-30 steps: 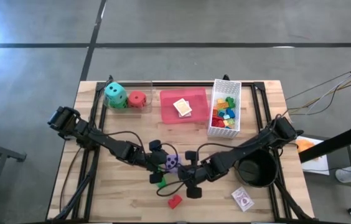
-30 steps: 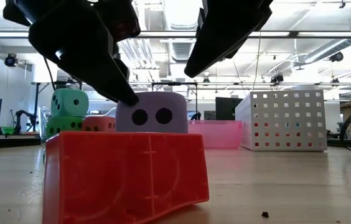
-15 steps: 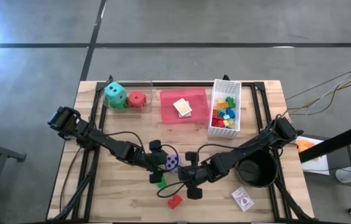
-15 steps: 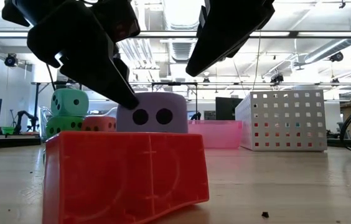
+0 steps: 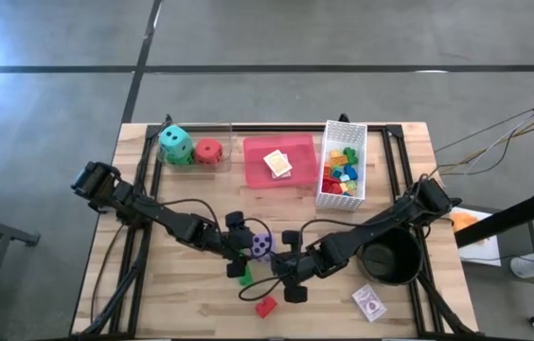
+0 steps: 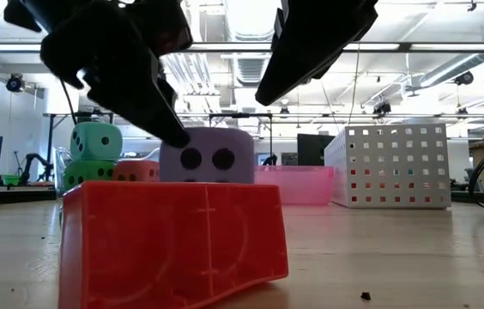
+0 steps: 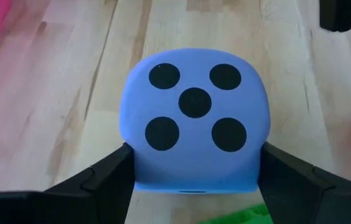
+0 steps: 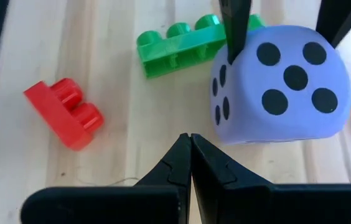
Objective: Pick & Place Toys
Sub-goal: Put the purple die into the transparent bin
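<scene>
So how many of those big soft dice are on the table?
4. The purple die sits mid-table between the left arm's fingers. The teal die, green die and red die cluster at the far-left corner.

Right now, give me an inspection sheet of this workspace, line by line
Surface: wooden table, bare between items.
Job's things: purple die mid-table between the left gripper's fingers; teal die, green die and red die at the far left; green brick, red brick, card pack near the front; more bricks in the white basket; another pack on the pink tray.
Clutter: black pot at the right.
Grippers: left gripper flanks the purple die; right gripper shut, beside it, empty.
Cables: black leads along both arms; wires off the right edge.
Surroundings: grey floor.
</scene>
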`<state>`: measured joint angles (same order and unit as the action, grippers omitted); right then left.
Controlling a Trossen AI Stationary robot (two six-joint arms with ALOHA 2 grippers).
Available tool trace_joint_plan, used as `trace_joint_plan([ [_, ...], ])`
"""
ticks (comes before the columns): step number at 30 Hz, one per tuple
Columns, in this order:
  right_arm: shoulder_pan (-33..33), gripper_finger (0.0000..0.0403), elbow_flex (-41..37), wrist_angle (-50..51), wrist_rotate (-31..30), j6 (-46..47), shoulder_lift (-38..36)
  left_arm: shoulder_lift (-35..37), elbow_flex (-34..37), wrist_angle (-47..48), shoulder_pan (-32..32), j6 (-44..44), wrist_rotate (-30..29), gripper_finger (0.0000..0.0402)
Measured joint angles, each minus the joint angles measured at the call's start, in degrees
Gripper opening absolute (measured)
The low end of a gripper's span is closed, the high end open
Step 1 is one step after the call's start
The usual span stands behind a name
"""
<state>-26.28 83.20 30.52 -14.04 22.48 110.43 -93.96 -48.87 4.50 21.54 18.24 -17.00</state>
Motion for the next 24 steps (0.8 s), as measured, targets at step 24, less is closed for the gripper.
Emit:
trace_joint_plan([
  [24,0.47,0.0008,-0.46,9.95,-14.62,-3.03,-13.98,29.79,-3.05,32.95,-18.05,12.28,-21.65,0.0281],
])
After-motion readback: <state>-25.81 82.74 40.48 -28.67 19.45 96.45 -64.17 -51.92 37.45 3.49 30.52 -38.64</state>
